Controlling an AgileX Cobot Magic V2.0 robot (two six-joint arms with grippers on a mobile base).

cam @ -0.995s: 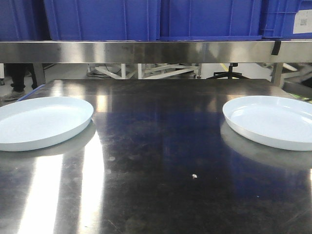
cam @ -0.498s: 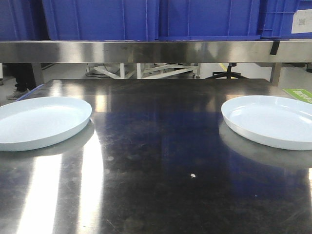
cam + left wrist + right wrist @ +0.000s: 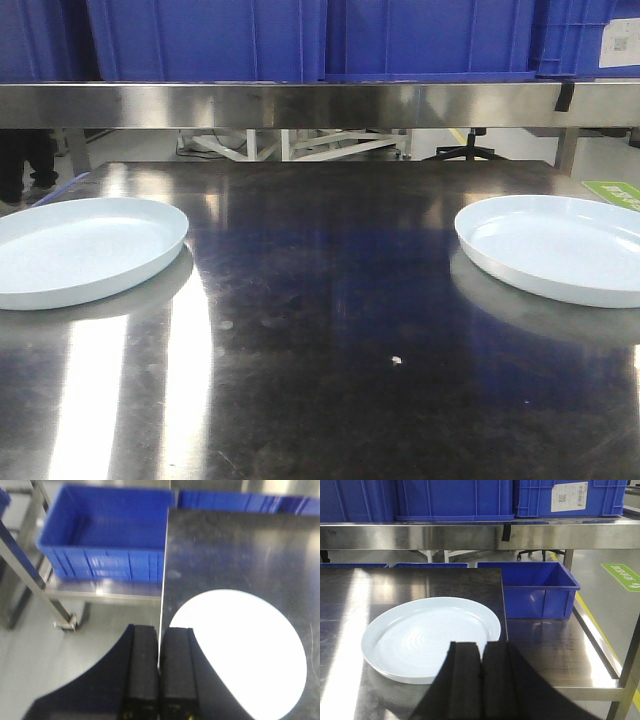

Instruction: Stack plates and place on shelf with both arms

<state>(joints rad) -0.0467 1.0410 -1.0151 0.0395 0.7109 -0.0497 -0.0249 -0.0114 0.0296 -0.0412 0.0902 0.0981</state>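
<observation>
— Two plates on the table (image 3: 330, 320). Has either moved since a second ago?

— Neither. The left plate (image 3: 85, 250) lies at the left edge of the front frame and the right plate (image 3: 555, 248) at the right edge, well apart and unstacked, as before. The view itself has slid a little. A green floor marking (image 3: 612, 190) shows at middle right, as it did a second ago. Dark trouser legs (image 3: 22, 165) at upper left stand where a pale shoe showed then.

— What can't you make out?

— The frame edges cut both plates in the front view. The left wrist view is blurred; its plate is blown out to plain white and partly hidden behind the left end effector (image 3: 159, 675). The right end effector (image 3: 481, 680) covers the near rim of its plate. On each, the two dark fingers sit pressed together, holding nothing.

— And the setting?

— The table is dark, scuffed steel, with bright glare streaks at lower left and a white crumb (image 3: 397, 359) near the centre. The shelf (image 3: 300, 103) runs its steel rail across the top of the frame, carrying blue crates (image 3: 210, 40). In the right wrist view, another blue crate (image 3: 540, 590) sits on a lower steel ledge right of the table.
</observation>
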